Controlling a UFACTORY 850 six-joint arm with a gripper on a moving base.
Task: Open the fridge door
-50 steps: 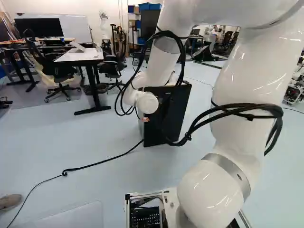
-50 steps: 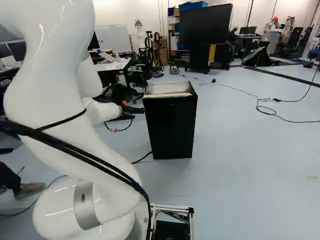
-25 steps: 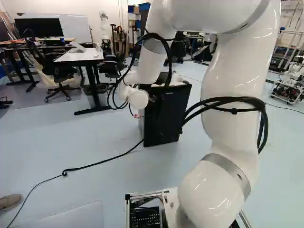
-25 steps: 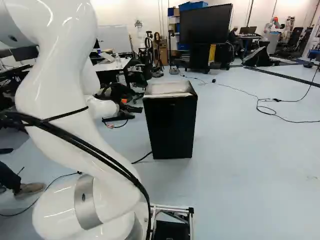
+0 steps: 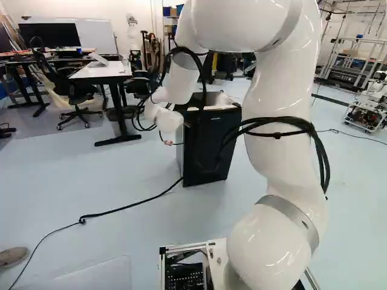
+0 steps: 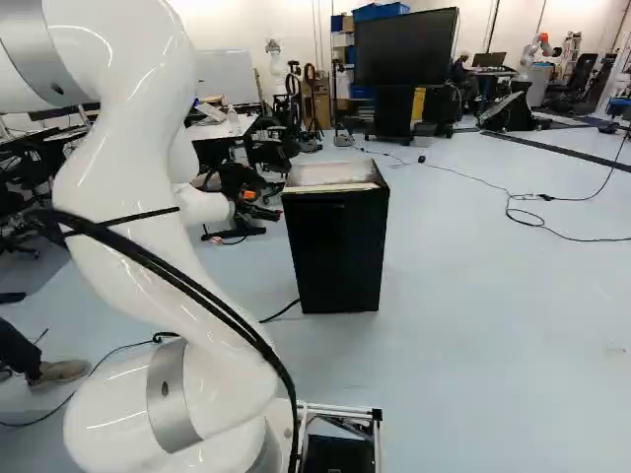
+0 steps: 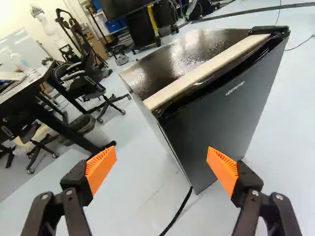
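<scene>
Ahead of the wide-spread gripper (image 6: 233, 218), the black fridge (image 6: 340, 251) stands on the floor (image 6: 483, 335). A black cable (image 5: 130, 206) trails from its foot; a desk (image 5: 100, 73) and office chair (image 5: 74, 92) fill the left base view's far left, a large screen (image 6: 406, 47) farther back.

The place looks like a robotics lab: another robot (image 6: 539, 47) stands at the far right of the right base view, and a wheeled machine with exposed parts (image 5: 366, 115) sits near a metal rack (image 5: 357, 55). Office chairs (image 5: 71, 90), a white-topped desk (image 5: 100, 72), a monitor (image 5: 49, 35), a whiteboard (image 6: 225, 77) and floor cables (image 6: 545, 197) share the room.
</scene>
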